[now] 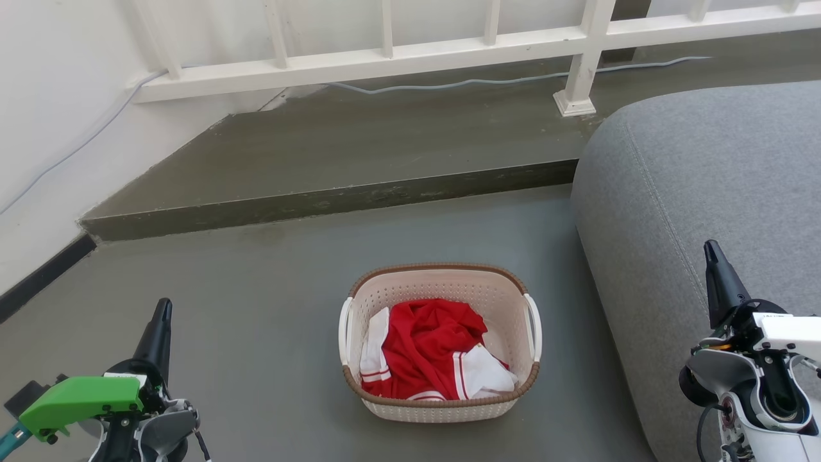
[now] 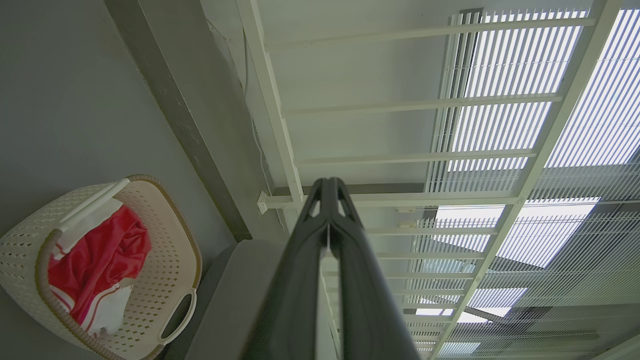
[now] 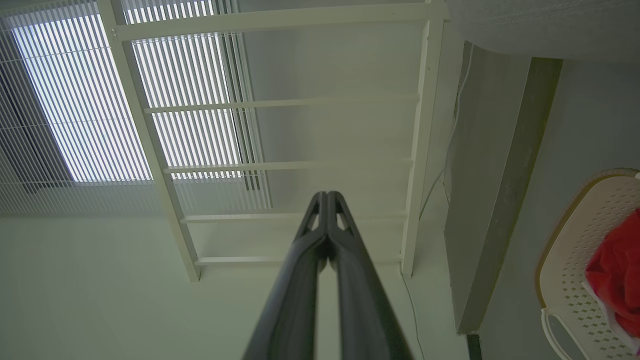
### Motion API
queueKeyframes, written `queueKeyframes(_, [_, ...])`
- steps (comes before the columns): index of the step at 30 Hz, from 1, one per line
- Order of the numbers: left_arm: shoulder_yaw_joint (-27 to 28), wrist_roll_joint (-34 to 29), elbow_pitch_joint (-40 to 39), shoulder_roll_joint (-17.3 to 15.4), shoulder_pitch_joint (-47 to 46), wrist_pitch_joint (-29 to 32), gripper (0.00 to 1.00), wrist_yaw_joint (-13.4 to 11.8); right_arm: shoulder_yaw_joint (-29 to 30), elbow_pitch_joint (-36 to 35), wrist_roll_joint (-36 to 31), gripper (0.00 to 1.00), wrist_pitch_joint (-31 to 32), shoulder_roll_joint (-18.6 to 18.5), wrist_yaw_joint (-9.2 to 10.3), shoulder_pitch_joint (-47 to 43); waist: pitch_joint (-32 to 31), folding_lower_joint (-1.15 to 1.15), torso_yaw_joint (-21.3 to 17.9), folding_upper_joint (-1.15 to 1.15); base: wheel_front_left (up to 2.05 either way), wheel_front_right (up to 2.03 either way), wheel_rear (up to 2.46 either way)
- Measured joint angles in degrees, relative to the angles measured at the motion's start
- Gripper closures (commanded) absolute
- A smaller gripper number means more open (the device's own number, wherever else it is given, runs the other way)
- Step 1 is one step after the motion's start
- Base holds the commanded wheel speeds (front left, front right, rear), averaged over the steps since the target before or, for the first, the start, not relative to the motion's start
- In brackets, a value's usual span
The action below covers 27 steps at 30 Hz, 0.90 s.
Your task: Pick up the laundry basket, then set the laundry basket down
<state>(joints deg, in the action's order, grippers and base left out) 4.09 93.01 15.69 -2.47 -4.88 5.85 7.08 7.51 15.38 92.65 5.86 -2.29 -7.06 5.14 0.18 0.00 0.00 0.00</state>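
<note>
Grey floor (image 1: 256,308) runs below a white railing (image 1: 385,58). The left gripper (image 1: 164,307) hangs low at the left, jaws pressed together. The laundry basket (image 1: 442,277) stands on the floor, holding red and white clothes (image 1: 430,346), near the grey sofa (image 1: 705,179). The right gripper (image 1: 710,249) has its jaws pressed together too.

right gripper (image 3: 327,196) tips together, laundry basket (image 3: 570,260) at right edge

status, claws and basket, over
Left claw, right claw shut, empty. Cream perforated plastic laundry basket on floor, untouched. Grey fabric sofa close beside it.
</note>
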Motion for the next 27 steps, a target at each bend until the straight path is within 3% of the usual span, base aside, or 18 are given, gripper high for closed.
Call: queueKeyframes(27, [0.0, 0.0, 0.0, 0.0, 0.0, 0.2, 1.00, 0.0, 0.0, 0.0, 0.0, 1.00, 0.0, 0.0, 0.00, 0.0, 0.0, 0.00, 0.0, 0.00, 0.00, 0.00, 0.00])
